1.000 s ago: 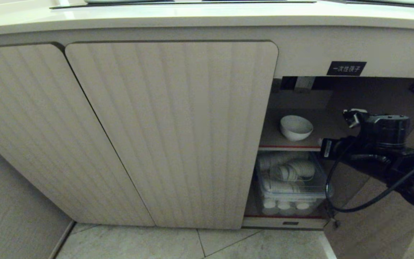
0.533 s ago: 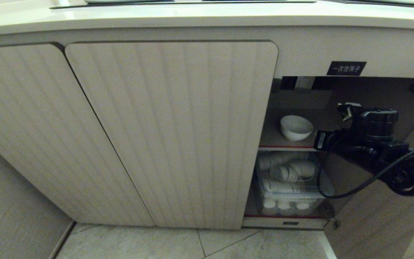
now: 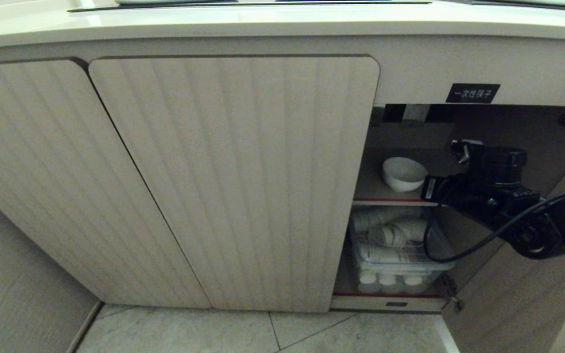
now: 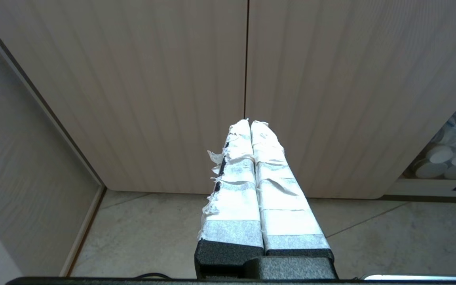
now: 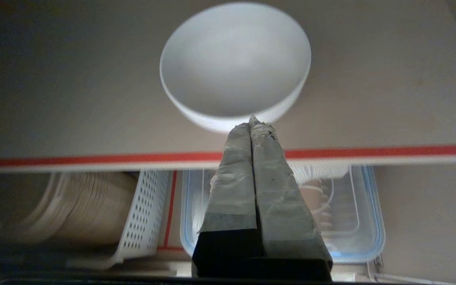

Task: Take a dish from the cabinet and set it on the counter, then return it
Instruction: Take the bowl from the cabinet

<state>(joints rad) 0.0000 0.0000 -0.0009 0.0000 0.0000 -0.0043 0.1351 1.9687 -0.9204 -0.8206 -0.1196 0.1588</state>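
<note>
The bowl [image 3: 403, 173] is kept on the upper shelf [image 3: 394, 200] of the cabinet [image 3: 233, 181], inside the open right-hand compartment, set back from the shelf's red edge and upright with its mouth up. Nothing is stacked in or on it, so it can be taken alone.

The right gripper [image 5: 256, 123] is held level just in front of the bowl, above the shelf's red edge, tips pointed at the bowl's near wall. Its taped fingers [image 5: 238, 158] are seen pressed together, clenched on nothing. Whether the tips touch the bowl's wall cannot be told. The approach is judged to be for lining up with the rim; the jaws would have to be spread before the wall can be pinched.

Below the bowl's shelf, a clear plastic box [image 3: 400, 255] with white disposable cups is stored, with a white perforated basket [image 5: 141, 213] beside it.

The left gripper [image 4: 249, 126] is parked low in front of the closed ribbed doors, well apart from the bowl, clenched and empty, kept out of the working arm's way.

The bench [image 3: 282, 22] above the bowl's compartment is the judged destination; the bowl is not yet lifted.
</note>
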